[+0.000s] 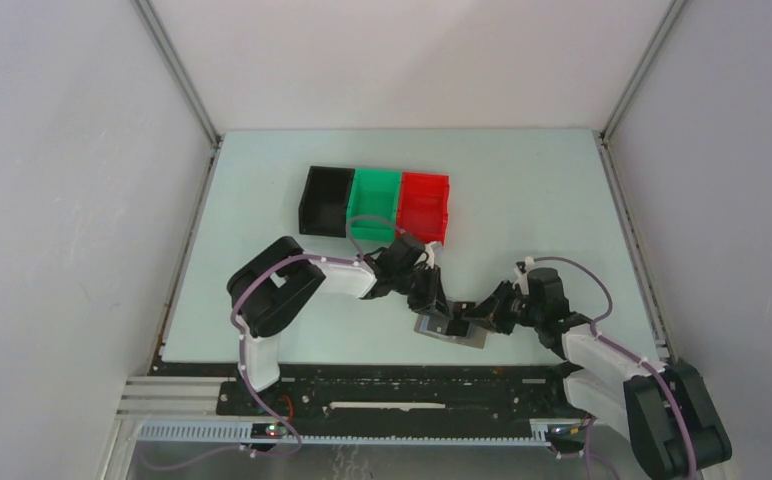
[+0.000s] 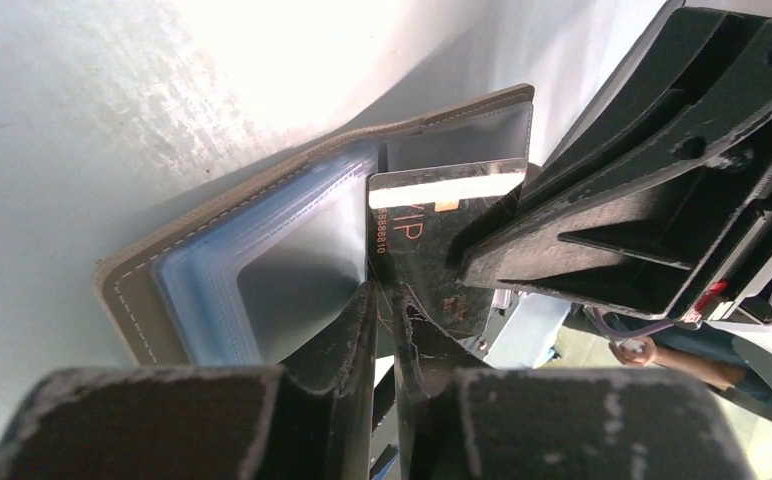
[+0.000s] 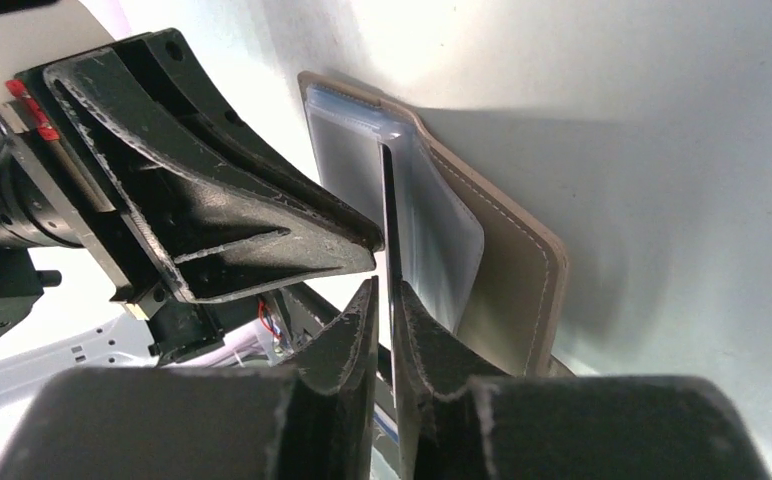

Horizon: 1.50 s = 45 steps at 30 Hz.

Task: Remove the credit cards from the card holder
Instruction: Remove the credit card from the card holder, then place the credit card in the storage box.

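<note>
1. Left hand (image 2: 382,300): its jaws are set narrow, with the tips brought up against the near edge of a dark grey plastic card with a shiny stripe (image 2: 432,250). Whether that card or a pocket wall is pinched cannot be told.
2. Right hand (image 3: 387,295): its jaws are likewise narrow, and the card is seen edge-on between them. Whether it is pressed by the pads cannot be told either.
3. The small taupe stitched folding card holder with blue-grey clear pockets (image 2: 132,290) is laid open on the pale counter (image 1: 522,200), on the arms' side and well apart from the row of black, green and red plastic bins (image 1: 375,205). The card is stood partly out of a pocket by the fold. No tan-orange card is seen in any view.
4. The step in hand is judged to be the drawing of this card from its pocket, so the task is reckoned far from done.
5. For a clean draw, the card should be gripped across its faces by one hand only, with the pads set fully on the plastic rather than on a corner.
6. The holder should be pinned down by the other hand, on the pocket wall and not on the card, so that it is not lifted along.
7. The pull should be made straight along the pocket's opening, since a twist is likely to jam or bend the card.
8. A slip on the glossy face is to be expected if the grip is light.
</note>
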Tool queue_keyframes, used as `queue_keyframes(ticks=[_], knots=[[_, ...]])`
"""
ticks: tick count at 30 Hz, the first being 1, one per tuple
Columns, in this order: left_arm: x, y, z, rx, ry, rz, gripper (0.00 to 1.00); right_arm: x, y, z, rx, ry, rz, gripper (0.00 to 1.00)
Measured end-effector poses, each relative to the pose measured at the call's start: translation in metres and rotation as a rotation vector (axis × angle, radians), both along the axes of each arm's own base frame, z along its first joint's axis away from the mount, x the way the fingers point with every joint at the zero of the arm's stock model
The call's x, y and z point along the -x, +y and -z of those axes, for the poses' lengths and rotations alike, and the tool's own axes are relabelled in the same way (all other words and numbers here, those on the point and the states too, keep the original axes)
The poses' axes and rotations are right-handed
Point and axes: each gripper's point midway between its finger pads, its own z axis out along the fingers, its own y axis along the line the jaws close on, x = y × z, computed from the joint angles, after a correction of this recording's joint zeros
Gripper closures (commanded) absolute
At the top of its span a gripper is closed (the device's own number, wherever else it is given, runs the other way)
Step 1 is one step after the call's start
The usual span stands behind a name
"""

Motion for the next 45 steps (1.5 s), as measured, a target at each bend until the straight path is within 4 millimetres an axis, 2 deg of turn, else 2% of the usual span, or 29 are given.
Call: queue_keyframes(ticks=[3,8,11,15,20,25,28,32,34,41,44,45], knots=[[0.000,0.000,0.000,0.001,0.001,0.001,0.84,0.002,0.003,0.003,0.003,0.011,-0.010,1.00],[0.000,0.001,-0.002,0.000,-0.002,0.002,0.79,0.000,-0.007,-0.001,0.021,-0.002,0.023,1.00],[0.000,0.004,-0.014,-0.001,-0.021,0.000,0.75,-0.005,-0.021,-0.012,0.038,-0.043,0.064,1.00],[0.000,0.009,-0.049,0.032,-0.081,0.004,0.74,-0.014,-0.035,-0.039,0.058,-0.139,0.091,1.00],[-0.005,0.023,-0.091,0.062,-0.166,0.000,0.75,-0.019,-0.035,-0.068,0.050,-0.209,0.061,1.00],[-0.030,0.044,-0.133,0.043,-0.284,-0.047,0.77,-0.024,-0.029,-0.091,0.013,-0.245,0.029,1.00],[-0.048,0.060,-0.167,0.056,-0.379,-0.098,0.77,-0.031,-0.025,-0.107,-0.007,-0.273,0.015,1.00],[-0.065,0.073,-0.196,0.064,-0.475,-0.155,0.71,-0.041,-0.021,-0.128,-0.031,-0.326,-0.001,1.00],[-0.069,0.074,-0.200,0.054,-0.512,-0.158,0.70,-0.043,-0.017,-0.135,-0.052,-0.345,-0.016,1.00],[-0.077,0.088,-0.183,-0.004,-0.477,-0.164,0.68,-0.034,0.009,-0.145,-0.102,-0.379,-0.122,1.00],[-0.085,0.093,-0.184,0.019,-0.450,-0.190,0.58,-0.033,0.019,-0.149,-0.115,-0.394,-0.158,1.00],[-0.087,0.093,-0.186,0.037,-0.449,-0.196,0.58,-0.032,0.022,-0.152,-0.125,-0.403,-0.170,1.00]])
